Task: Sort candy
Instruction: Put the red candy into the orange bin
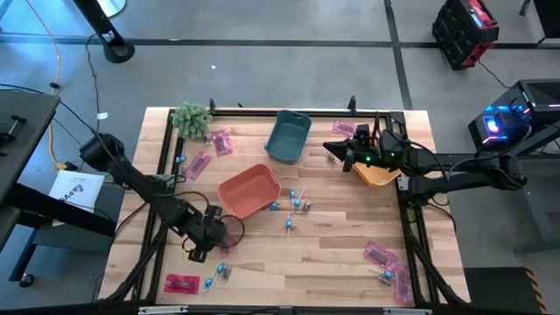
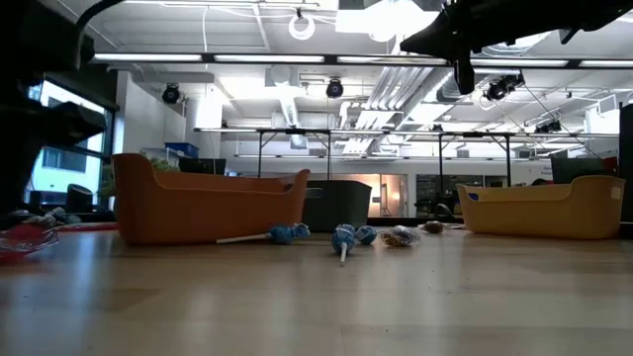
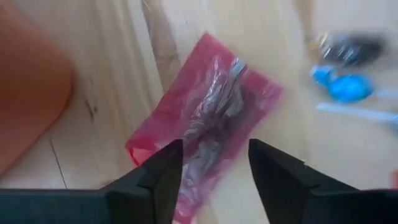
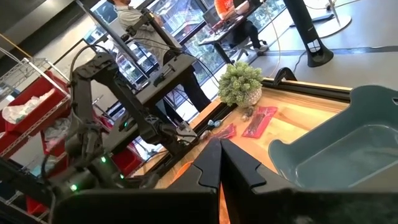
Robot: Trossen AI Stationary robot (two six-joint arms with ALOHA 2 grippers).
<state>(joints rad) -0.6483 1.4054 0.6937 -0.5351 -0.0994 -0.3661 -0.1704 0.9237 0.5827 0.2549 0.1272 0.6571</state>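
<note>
My left gripper (image 1: pixel 216 231) (image 3: pixel 214 168) hovers near the table's near-left part, open, pointing down. Its two fingers stand on either side of a flat pink packet (image 3: pixel 211 118) that lies flat on the wood; I see no touch. A blue-wrapped lollipop (image 3: pixel 348 87) lies close beside that packet. My right gripper (image 1: pixel 337 150) (image 4: pixel 219 163) hangs shut above the far right part, between the teal bin (image 1: pixel 289 136) and the orange bin (image 1: pixel 378 173); nothing shows between its fingers. More lollipops (image 1: pixel 297 203) (image 2: pixel 346 237) and a brownish piece (image 2: pixel 401 236) lie mid-table.
The red bin (image 1: pixel 249 190) (image 2: pixel 208 208) stands just beyond my left gripper. Pink packets lie at the far left (image 1: pixel 219 143), near left (image 1: pixel 182 283) and near right (image 1: pixel 381 254). A green plant (image 1: pixel 191 118) (image 4: pixel 239 84) sits at the far left corner. A black rail frames the table.
</note>
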